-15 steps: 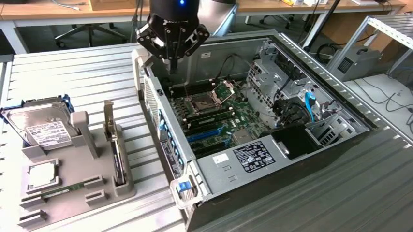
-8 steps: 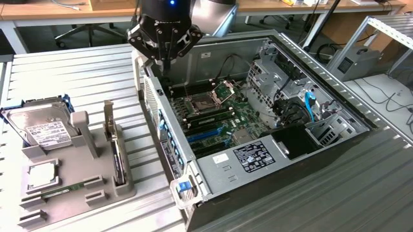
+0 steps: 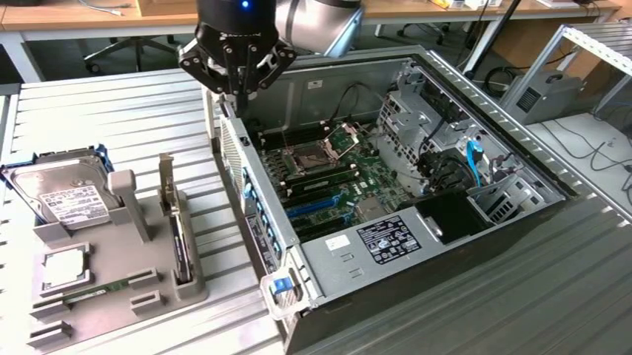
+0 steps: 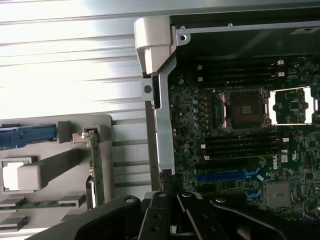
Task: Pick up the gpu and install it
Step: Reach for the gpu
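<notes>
**A:** Where is the gpu as we look now?

**B:** It stands on its long edge in a slot of the grey holder on the bench, outside the computer case. In the exterior view it lies between six and seven o'clock from the tool, well apart from it. Its metal bracket is at the twelve o'clock end.

**A:** And the tool?

**B:** It is pinched narrow, fingers together, with nothing between them. It hangs over the case wall nearest the holder, at about eleven o'clock from the motherboard.

**A:** So we judge the pick not yet made.

**B:** Yes, and the blue expansion slots are bare. We take this as the reach for the card.

**A:** How do we do that reach well?

**B:** We think the fingers must stand wide before they come level with the card's top edge. Their gap should lie across its thin side, not along it. We would take the board near its middle, clear of the bracket, so it lifts level out of the slot.

**A:** What are we wary of?

**B:** The hard drive and the grey post stand near the card, at nine o'clock from it. A wide finger could catch the post. The RAM stick lies flat toward the holder's six o'clock end, out of the way, we judge.
</notes>
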Controlling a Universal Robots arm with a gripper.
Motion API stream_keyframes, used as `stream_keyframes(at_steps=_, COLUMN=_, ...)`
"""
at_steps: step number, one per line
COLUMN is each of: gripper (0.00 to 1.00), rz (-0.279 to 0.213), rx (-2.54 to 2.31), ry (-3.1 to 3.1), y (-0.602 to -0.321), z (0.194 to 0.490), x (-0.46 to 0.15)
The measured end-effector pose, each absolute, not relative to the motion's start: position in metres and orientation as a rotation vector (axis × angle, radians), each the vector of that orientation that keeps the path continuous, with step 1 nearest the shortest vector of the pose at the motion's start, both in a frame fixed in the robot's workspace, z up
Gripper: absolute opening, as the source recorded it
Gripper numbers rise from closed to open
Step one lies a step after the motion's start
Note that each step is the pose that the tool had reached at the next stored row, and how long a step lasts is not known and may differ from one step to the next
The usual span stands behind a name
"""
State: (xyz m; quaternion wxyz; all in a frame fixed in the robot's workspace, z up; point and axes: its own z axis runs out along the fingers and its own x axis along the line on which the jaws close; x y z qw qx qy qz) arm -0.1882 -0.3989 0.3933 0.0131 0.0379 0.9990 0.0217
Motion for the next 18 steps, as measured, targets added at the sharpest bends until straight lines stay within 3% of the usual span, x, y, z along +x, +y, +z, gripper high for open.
stream_keyframes(at_steps=18, gripper=0.11, rz=0.068, rx=0.118, ry=3.113, y=-0.399, z=0.393, x=-0.23)
